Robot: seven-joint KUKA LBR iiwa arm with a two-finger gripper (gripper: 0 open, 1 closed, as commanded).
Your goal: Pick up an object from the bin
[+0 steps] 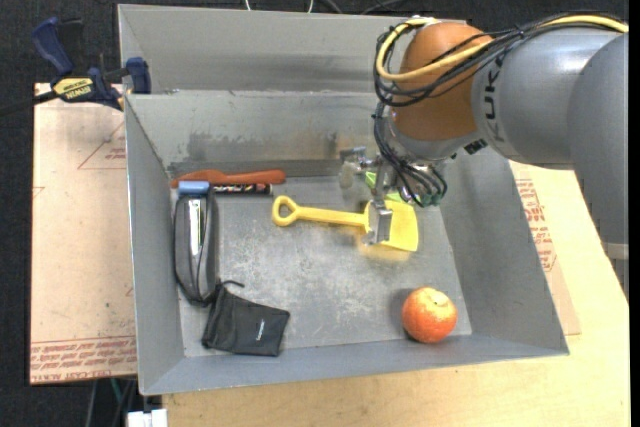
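1. Camera view: the gripper (380, 227) hangs low over the right-centre floor of the grey metal bin (300, 120), at the blade end of a yellow plastic toy shovel (320, 215). Whether it is spread or pressed together cannot be told.
2. The shovel lies flat, its looped handle pointing left.
3. A round red-orange apple (430, 315) sits near the front right corner, apart from the shovel.
4. An orange-and-black marker pen (232, 182) lies at the back, left of the shovel.
5. A long grey-and-black oblong object (195, 245) lies along the left wall, with a black fabric pouch (245, 325) at its front end.
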